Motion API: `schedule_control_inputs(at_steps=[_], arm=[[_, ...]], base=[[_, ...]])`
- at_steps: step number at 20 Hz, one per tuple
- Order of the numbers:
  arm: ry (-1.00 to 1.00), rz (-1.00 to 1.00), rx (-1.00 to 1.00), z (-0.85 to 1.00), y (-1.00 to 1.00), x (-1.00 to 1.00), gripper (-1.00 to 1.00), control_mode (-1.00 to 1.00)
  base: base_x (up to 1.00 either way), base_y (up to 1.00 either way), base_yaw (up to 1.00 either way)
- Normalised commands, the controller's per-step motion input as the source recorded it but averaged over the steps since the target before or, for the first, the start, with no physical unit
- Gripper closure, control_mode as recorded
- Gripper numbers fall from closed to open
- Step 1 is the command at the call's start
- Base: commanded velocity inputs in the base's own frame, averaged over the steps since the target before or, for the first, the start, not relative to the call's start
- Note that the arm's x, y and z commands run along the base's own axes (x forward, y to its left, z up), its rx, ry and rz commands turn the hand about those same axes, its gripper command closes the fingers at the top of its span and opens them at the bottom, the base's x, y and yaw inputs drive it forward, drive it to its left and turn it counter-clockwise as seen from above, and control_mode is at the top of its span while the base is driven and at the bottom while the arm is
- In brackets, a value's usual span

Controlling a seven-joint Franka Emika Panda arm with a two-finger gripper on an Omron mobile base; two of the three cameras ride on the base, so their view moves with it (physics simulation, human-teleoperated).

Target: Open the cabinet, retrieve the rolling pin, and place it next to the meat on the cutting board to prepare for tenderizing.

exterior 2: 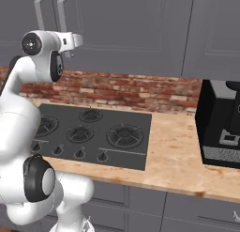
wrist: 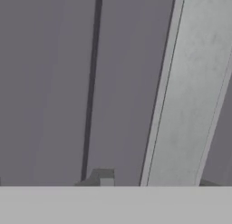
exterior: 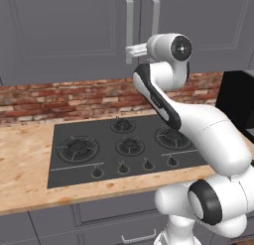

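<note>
- Grey cabinet (exterior: 74,30) doors fill the wall in the left base view, with two silver handles side by side at the seam; the gripper (exterior: 130,52) is up against the foot of the right handle. The step in hand looks like taking that handle to pull the door open. Whether the jaws are apart or pinched on the bar I cannot tell from here.
- Right base view: the gripper (exterior 2: 78,40) reaches from the left toward the lower end of the right-hand bar (exterior 2: 61,15) of the same pair, above the hob (exterior 2: 89,132). The coffee machine (exterior 2: 220,127) stands well apart on the counter (exterior 2: 178,151). Rolling pin, meat and board are not to be seen, so the pin is presumably behind the closed doors.
- Hand view: the handle (wrist: 190,105) runs as a pale slanted bar on the right, very close, with the door seam (wrist: 92,82) to its left. One fingertip (wrist: 104,177) pokes up left of the bar; the other is not clear, so the grip stays unsettled.
- To do this well, I judge: get the bar squarely between both fingers before pulling, grip low where leverage is good, then draw back along the door's arc rather than straight out, so the fingers do not slip off.
</note>
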Motion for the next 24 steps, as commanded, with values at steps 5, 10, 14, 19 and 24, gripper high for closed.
schedule_control_inputs(at_steps=[5, 10, 14, 19, 24], arm=[[0.00, 0.05, 0.00, 0.00, -0.03, 0.12, 1.00, -1.00], [-0.03, 0.09, 0.01, 0.00, -0.22, 0.06, 1.00, -1.00], [-0.05, 0.10, 0.01, 0.00, -0.24, 0.00, 1.00, -1.00], [-0.01, 0.08, 0.00, 0.00, -0.02, 0.04, 1.00, -1.00], [0.00, 0.08, 0.00, -0.01, 0.00, 0.00, 1.00, -1.00]], base=[[0.00, 0.00, 0.00], [0.00, 0.00, 0.00], [0.00, 0.00, 0.00], [0.00, 0.00, 0.00], [0.00, 0.00, 0.00]])
